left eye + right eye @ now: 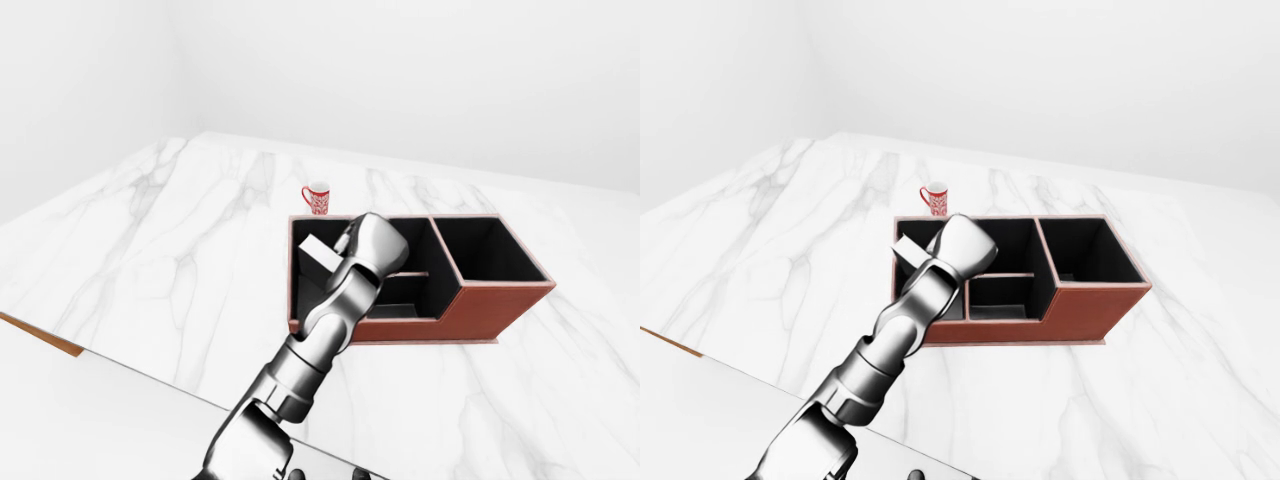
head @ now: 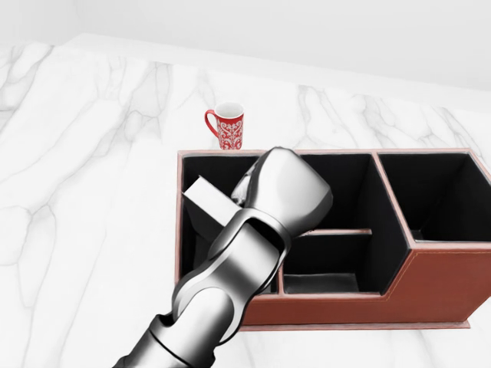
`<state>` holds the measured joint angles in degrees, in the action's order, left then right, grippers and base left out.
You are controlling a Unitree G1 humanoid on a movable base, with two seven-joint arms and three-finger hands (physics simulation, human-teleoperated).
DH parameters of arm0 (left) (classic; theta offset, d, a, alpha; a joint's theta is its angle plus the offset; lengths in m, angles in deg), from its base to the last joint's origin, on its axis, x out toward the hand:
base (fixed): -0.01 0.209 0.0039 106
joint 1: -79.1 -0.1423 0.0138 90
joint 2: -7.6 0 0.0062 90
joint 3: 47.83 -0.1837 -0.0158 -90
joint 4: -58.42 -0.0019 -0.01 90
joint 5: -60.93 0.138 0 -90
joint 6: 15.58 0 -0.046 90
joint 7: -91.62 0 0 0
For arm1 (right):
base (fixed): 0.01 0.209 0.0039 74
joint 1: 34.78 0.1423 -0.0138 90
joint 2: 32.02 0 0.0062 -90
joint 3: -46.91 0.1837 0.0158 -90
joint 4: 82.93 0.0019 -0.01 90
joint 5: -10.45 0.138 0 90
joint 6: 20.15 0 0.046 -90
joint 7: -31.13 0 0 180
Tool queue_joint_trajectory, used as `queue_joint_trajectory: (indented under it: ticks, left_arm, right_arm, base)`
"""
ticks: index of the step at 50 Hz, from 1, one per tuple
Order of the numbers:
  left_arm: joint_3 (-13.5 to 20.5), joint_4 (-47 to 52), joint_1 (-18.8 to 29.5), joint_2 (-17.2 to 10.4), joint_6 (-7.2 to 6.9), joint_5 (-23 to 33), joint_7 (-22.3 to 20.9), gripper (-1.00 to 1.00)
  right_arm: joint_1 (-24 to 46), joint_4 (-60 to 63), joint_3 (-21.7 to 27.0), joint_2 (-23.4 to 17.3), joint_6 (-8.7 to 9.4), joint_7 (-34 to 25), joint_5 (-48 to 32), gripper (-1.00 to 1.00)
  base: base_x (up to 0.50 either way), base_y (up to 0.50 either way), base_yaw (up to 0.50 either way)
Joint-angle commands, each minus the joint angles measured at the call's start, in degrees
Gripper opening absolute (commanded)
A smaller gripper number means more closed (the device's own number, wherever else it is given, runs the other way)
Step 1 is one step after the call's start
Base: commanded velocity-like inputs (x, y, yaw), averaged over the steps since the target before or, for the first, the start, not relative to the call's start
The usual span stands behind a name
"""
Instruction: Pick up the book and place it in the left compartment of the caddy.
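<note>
Metal forearm rising from the near edge of the head view, the robot's left hand [image 2: 285, 193] is poised over the left compartment of the brown leather caddy [image 2: 430, 280]. The book [image 2: 209, 201], pale and tilted, sticks out to the left of the hand and is still up over that left compartment. The hand's casing hides its fingers, so whether they grip the book cannot be told. The caddy rests on a white marble table [image 2: 84, 192]. Just beyond its far left corner stands a red patterned mug [image 2: 226, 125]. The right hand is out of view.
</note>
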<state>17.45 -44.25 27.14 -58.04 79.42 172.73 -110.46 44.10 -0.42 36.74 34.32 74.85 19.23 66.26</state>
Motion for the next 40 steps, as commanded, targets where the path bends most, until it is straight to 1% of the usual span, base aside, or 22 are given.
queue_joint_trajectory:
  ticks: [1,3,11,20,22,25,33,34,36,40]
  left_arm:
    - [-2.02,-5.54,0.76,0.03,0.0,1.2,3.33,-1.0]
    - [-2.02,-5.68,0.79,0.05,0.0,1.2,3.4,-1.0]
    - [-2.61,-11.69,2.14,-0.26,0.0,1.2,6.43,-1.0]
    - [-1.72,-20.73,3.75,0.05,0.0,1.2,13.04,-1.0]
    - [-1.52,-22.26,4.24,-0.05,0.0,1.2,13.97,-1.0]
    - [-0.61,-27.23,5.29,0.04,0.0,1.2,17.29,-1.0]
    - [0.36,-33.24,6.04,0.57,0.0,1.2,21.39,-1.0]
    - [0.19,-33.94,6.15,0.56,-0.35,1.2,21.81,-1.0]
    - [0.67,-34.49,6.18,0.81,-0.52,1.2,22.63,-1.0]
    - [1.33,-36.42,6.29,0.9,-1.43,1.2,24.14,-1.0]
  right_arm:
    - [-0.03,-0.02,0.15,-0.11,0.0,0.05,0.1,1.0]
    - [-0.03,-0.03,0.16,-0.12,0.0,0.05,0.1,1.0]
    - [0.28,-0.62,-0.59,0.09,0.0,-0.27,-0.24,1.0]
    - [0.09,-0.31,-0.36,0.09,0.0,-0.26,-0.13,1.0]
    - [-0.01,-0.14,-0.22,0.07,0.0,-0.18,-0.03,1.0]
    - [-0.04,-0.16,-0.15,0.09,0.0,-0.22,-0.08,1.0]
    - [-0.17,0.05,0.02,0.17,0.0,-0.26,-0.11,1.0]
    - [-0.2,0.15,0.08,0.17,0.0,-0.24,-0.09,1.0]
    - [-0.2,0.34,0.17,0.13,0.0,-0.12,-0.05,1.0]
    - [-0.21,0.35,0.21,0.24,0.0,-0.25,-0.19,1.0]
  base:
    - [0.0,0.0,0.0]
    - [0.0,0.0,0.0]
    - [0.0,0.0,0.0]
    - [0.0,0.0,0.0]
    - [0.0,0.0,0.0]
    - [0.0,0.0,0.0]
    - [0.0,0.0,0.0]
    - [0.0,0.0,0.0]
    - [0.0,0.0,0.0]
    - [0.0,0.0,0.0]
